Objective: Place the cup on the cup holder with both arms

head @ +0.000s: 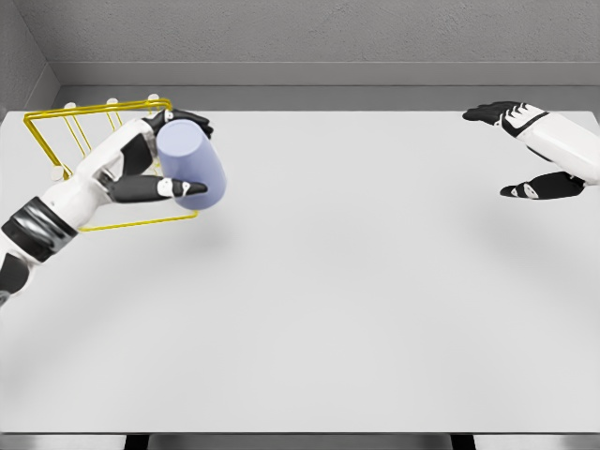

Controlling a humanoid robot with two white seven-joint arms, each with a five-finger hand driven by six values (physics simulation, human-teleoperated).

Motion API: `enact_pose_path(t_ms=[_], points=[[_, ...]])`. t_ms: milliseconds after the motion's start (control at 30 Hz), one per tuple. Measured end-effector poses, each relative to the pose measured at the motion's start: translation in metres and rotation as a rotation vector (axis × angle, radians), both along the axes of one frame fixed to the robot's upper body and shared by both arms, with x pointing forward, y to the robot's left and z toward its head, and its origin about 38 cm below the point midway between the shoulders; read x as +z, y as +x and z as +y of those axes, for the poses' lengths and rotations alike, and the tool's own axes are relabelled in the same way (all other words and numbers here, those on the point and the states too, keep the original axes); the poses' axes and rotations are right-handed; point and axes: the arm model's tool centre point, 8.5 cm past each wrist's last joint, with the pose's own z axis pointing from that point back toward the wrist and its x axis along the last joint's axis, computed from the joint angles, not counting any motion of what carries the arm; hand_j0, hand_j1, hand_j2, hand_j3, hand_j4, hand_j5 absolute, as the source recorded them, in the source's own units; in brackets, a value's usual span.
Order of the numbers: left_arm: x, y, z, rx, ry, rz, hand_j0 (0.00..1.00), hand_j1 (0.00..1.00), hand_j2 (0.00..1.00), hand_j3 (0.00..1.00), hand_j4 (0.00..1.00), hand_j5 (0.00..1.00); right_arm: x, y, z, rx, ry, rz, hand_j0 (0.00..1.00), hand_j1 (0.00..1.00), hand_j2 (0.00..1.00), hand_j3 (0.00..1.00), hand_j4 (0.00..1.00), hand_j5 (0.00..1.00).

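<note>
Left hand (150,169) wrapped around the lilac cup (190,167), carried tilted at the right end of the yellow wire cup holder (56,131); looks rigid, light, smooth-walled, so side grasp suits; right hand (539,150) open, empty, well apart.

Lavender cup (190,165), yellow wire holder (56,127)

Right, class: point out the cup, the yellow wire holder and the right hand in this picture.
cup (190,167): head view, on its lavender side wall.
holder (58,114): head view, on its top yellow rail.
right hand (532,150): head view, on the white palm between thumb and fingers.
</note>
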Motion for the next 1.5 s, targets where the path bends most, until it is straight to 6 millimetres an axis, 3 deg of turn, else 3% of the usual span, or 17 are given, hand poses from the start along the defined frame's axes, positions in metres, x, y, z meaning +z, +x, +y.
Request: enact_pose_path(t_ms=[733,1167,1500], points=[[0.017,0.008,0.030,0.069,-0.008,-0.036,0.65,0.65,0.65,0.65,0.65,0.65,0.000,0.000,0.001,0.002,0.001,-0.002,1.00,1.00,1.00,1.00,1.00,1.00],[0.015,0.013,0.054,0.128,0.003,-0.033,0.66,0.66,0.66,0.66,0.66,0.66,0.000,0.000,0.000,0.001,0.000,-0.001,1.00,1.00,1.00,1.00,1.00,1.00],[0.016,0.015,0.062,0.146,0.008,-0.033,0.66,0.66,0.66,0.66,0.66,0.66,0.000,0.000,-0.001,-0.002,0.001,-0.002,1.00,1.00,1.00,1.00,1.00,1.00]])
